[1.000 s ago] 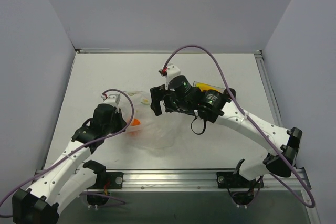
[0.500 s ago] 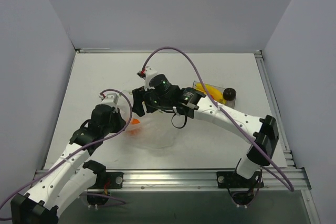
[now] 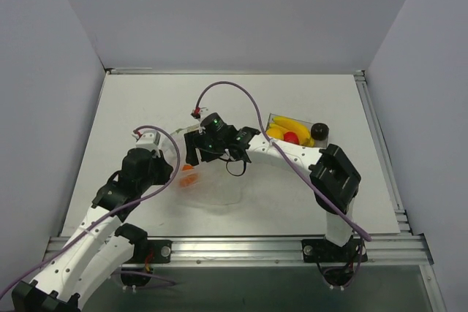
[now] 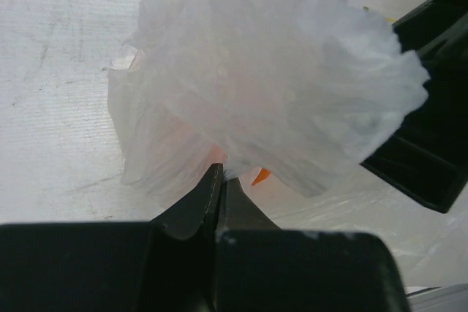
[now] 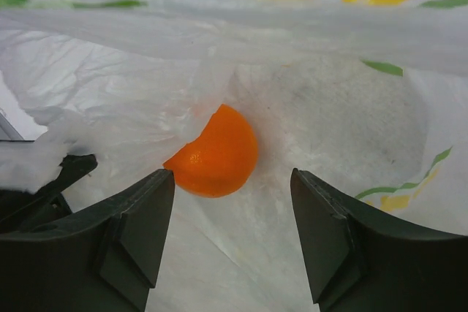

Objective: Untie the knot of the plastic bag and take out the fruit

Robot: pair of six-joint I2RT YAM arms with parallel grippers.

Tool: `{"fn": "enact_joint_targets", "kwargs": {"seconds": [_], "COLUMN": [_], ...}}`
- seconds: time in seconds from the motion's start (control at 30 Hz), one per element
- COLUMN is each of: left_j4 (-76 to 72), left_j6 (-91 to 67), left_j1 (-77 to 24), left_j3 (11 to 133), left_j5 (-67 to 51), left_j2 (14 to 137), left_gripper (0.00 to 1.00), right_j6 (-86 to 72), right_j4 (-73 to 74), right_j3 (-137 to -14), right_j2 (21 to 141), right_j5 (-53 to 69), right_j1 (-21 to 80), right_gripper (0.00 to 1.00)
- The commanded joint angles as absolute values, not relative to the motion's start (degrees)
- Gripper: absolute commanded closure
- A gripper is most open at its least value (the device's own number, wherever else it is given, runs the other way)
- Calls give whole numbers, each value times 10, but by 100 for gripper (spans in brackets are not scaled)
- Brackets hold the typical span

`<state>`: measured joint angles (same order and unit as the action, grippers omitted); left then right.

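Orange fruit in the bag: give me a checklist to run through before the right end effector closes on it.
1. The right end effector is open: ok.
2. The orange fruit sits centred in its opening: not yet, it lies nearer the left finger.
3. The left end effector is pinched shut on the plastic bag: ok.
4. No bag film lies over the fruit: not yet, a fold covers part of it.

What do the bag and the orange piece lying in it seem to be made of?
The plastic bag: thin translucent whitish film, likely polyethylene; it bunches into fine creases and orange shows through it. The orange piece: probably moulded plastic, faintly glossy with fine dimples and very even colour, so likely a toy; the look cannot settle this.
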<state>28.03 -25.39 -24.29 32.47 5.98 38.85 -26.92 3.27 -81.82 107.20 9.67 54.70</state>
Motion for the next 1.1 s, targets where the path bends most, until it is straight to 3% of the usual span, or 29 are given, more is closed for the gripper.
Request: {"fn": "enact_joint_targets", "kwargs": {"seconds": [0.0,0.07,0.17,0.63,0.73,0.93,1.07], "left_j4": [262,262,259,257,257,258,265], "left_j6": [-253,-253,-251,-250,-250,-250,-251], "left_j1": [-245,-245,-245,-245,-245,-245,-245], "left_j3": [326,327,328,329,327,328,329], "left_j5": [68,65,60,42,45,61,79], "left_j2": [385,391,397,424,422,417,411], "left_gripper": [100,100,100,100,100,100,100], "right_j6": [-269,-268,-264,-258,-256,-238,-236], "right_j4": [-17,-35,-44,-47,-50,-61,-61], "right_j3": [-809,-801,-806,-846,-832,-793,-751], "right_j2": [1084,1091,1106,1189,1188,1117,1068], "right_j5": [128,139,155,184,185,163,151], "right_j1": [550,550,553,563,563,560,548], "right_gripper": [31,20,10,9,18,55,65]}}
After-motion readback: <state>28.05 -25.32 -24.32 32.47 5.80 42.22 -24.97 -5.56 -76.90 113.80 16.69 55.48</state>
